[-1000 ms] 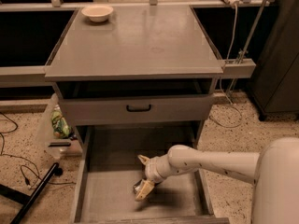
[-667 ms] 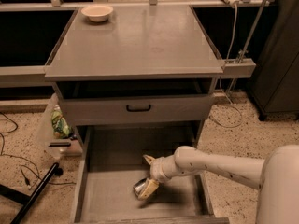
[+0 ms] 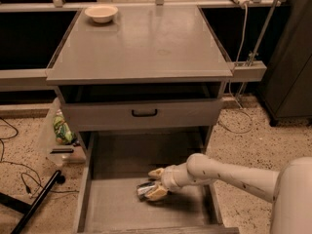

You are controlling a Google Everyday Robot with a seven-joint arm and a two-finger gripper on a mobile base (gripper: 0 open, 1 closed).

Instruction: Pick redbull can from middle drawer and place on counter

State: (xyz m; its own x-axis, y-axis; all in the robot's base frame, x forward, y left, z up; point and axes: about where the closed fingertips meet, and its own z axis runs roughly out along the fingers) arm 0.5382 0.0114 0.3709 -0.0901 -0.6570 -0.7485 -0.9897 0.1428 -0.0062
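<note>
The white arm reaches down into the wide grey pulled-out drawer box [image 3: 122,213], and its end effector [image 3: 156,183] hangs low over the middle of the bare floor. The slim silvery drink can [image 3: 145,189] lies on its side right at the end effector, between the two cream fingers [image 3: 156,172]. The shiny round end of the can points away from the wrist. The end effector is closing around the can but looks to me not to be holding it yet, and the can appears to sit on or just above the drawer floor.

So I judge this to be the grasping step, still under way. Once the can is held, the next move calls for a straight lift out of the drawer. The end effector must clear the closed grey drawer front with the black handle [image 3: 97,115], which stands just above and behind it. After that comes a carry up to the large flat grey bench [image 3: 141,48], high above and well beyond the end effector. Plenty of bare top shows there. The cream round bowl [image 3: 101,13] sits in the bench's far corner, well apart from any likely path.

Compared with a second ago, the fingers have come noticeably closer together. They stood wide on either side of the can then and are now closing in on it. The arm has slid slightly along the drawer, and the can seems to have shifted a little with it.
</note>
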